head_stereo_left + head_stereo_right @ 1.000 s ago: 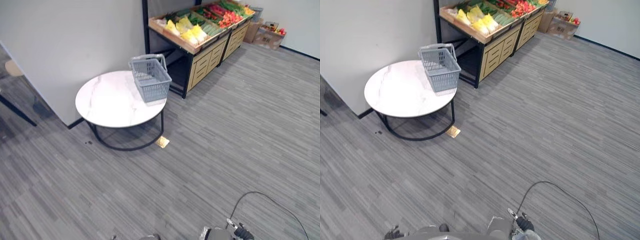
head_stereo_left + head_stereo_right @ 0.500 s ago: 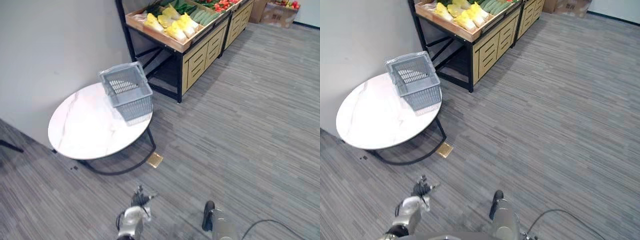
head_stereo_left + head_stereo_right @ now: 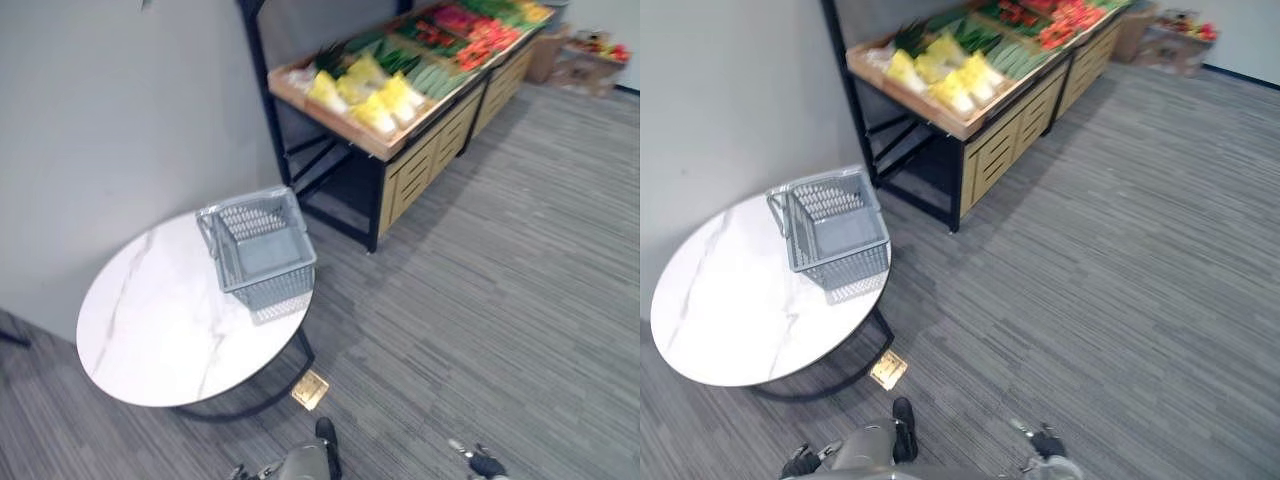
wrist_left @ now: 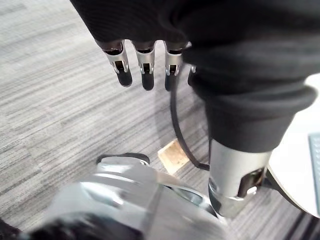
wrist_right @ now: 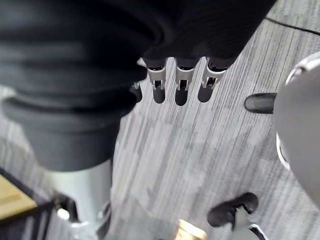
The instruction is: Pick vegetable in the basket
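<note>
Grey basket (image 3: 262,245) upright on table (image 3: 150,330); vegetables (image 3: 380,88) on stand (image 3: 326,119).

The basket (image 3: 272,290) is grey, the table (image 3: 160,330) white marble-veined, the floor (image 3: 500,300) grey-striped.

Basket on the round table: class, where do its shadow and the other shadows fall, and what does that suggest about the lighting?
Left eye view: the basket throws a soft mesh-patterned shadow on the table, toward its near edge. Right eye view: the floor darkens beside the produce stand; probably diffuse overhead light.
</note>
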You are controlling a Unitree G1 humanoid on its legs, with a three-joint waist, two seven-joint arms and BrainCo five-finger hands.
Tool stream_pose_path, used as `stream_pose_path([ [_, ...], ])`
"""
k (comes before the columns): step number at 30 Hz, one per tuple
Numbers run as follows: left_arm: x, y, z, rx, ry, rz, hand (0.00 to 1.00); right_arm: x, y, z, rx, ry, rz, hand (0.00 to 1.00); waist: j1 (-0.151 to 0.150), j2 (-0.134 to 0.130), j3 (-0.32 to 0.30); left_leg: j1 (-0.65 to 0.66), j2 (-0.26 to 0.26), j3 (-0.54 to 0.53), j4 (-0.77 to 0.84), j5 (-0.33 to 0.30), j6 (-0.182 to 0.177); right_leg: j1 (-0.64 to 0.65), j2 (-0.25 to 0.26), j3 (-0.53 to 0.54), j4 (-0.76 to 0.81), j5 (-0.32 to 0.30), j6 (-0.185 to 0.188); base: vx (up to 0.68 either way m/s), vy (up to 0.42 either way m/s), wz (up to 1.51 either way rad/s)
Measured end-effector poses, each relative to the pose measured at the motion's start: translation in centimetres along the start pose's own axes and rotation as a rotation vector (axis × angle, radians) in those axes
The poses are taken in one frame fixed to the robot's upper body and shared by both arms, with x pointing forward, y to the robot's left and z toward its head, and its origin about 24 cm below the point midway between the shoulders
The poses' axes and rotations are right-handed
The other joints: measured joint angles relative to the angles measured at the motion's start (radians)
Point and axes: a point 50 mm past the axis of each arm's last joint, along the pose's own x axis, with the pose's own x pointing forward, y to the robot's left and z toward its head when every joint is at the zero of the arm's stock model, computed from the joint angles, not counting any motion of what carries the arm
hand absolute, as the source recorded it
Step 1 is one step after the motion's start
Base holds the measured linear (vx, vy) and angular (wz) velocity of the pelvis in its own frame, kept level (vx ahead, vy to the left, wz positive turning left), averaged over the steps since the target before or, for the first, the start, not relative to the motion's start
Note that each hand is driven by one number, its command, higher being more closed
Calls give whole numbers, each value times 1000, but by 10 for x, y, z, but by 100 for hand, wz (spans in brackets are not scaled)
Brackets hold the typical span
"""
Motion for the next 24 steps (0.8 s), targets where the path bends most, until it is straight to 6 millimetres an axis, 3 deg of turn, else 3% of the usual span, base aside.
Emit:
stream_pose_path([
  [2,-2,6,-12,0,52,16,0,1,5,2,18,-5,11,0,1,-4,-1,33,21,99,58,-23,41,38,2,30,23,95,6,505,224,46],
  [4,-5,16,-20,30,76,35,0,1,4,1,14,-2,13,0,-2,-12,-35,95,-9,99,-9,-40,55,-1,-20,51,154,140,4,451,226,24],
  [5,-4,15,-21,44,80,32,0,2,2,4,3,-7,13,0,-3,-13,-41,143,-26,97,-70,-50,50,-61,-46,68,307,156,26,352,179,18],
  [7,-3,17,-17,85,72,23,0,2,2,4,-18,-1,18,0,-10,-30,-37,219,-62,96,-144,-81,56,-184,-105,120,607,221,123,365,154,17],
  [8,0,18,-9,114,62,22,0,2,2,1,-17,17,16,0,-17,-37,-24,281,-89,85,-173,-91,58,-271,-140,152,848,224,140,307,44,35],
  [9,1,16,-4,137,51,17,0,1,-4,-2,-29,28,4,0,-38,-35,-17,358,-99,63,-196,-105,53,-327,-156,145,1038,192,103,296,18,42],
  [11,3,9,7,161,15,4,0,0,-12,0,-51,19,-10,0,-65,-30,-16,432,-107,42,-224,-114,48,-376,-155,112,1138,128,55,247,-1,53],
  [13,9,-10,44,144,-106,-18,0,0,-16,3,-66,12,-19,0,-76,-29,-15,496,-110,-1,-258,-111,42,-443,-157,15,1027,18,-28,232,-61,68],
  [14,9,-16,53,138,-143,-24,0,1,-15,4,-69,10,-19,0,-79,-29,-15,496,-109,-16,-259,-110,40,-450,-155,-9,958,9,-43,185,-142,76],
  [15,7,-29,73,139,-232,-45,0,1,-13,5,-86,8,-15,0,-84,-29,-15,492,-106,-53,-262,-109,29,-451,-141,-34,778,7,-48,196,-217,88],
  [16,2,-45,91,146,-321,-80,0,2,-12,6,-88,5,-17,0,-89,-27,-14,482,-100,-97,-254,-111,10,-445,-105,4,525,16,-46,280,-309,86],
  [17,1,-50,95,143,-344,-95,0,2,-12,7,-88,2,-18,0,-88,-26,-13,481,-96,-114,-255,-112,-1,-433,-87,40,422,25,-36,244,-291,72],
  [18,0,-54,98,145,-360,-109,0,2,-11,7,-88,3,-18,0,-88,-26,-13,471,-91,-138,-254,-114,-13,-417,-71,81,315,52,-36,232,-323,78],
  [19,-2,-59,100,163,-378,-126,0,1,-11,4,-84,11,-21,0,-88,-40,-15,459,-89,-188,-252,-126,-43,-394,-63,178,185,128,-37,157,-288,88],
  [20,-2,-60,99,173,-377,-130,0,1,-10,0,-77,19,-20,0,-88,-56,-20,455,-94,-214,-254,-134,-57,-384,-69,220,159,169,-33,217,-410,124],
  [21,0,-60,87,197,-333,-131,0,1,-11,0,-74,26,-27,0,-83,-55,-16,453,-72,-278,-264,-139,-89,-362,-48,214,170,172,26,171,-336,102],
  [22,1,-60,79,205,-307,-133,0,0,-13,0,-78,25,-33,0,-85,-40,-19,448,-54,-293,-275,-130,-99,-361,-36,215,185,150,20,242,-419,103],
  [23,2,-56,62,231,-247,-125,0,0,-17,2,-80,19,-40,0,-79,-36,-10,455,-19,-325,-297,-111,-139,-367,-6,202,229,98,6,218,-359,74],
  [24,4,-46,49,233,-191,-101,0,0,-19,1,-77,22,-45,0,-70,-23,-16,457,13,-352,-317,-98,-157,-361,17,163,242,68,-9,187,-291,66],
])
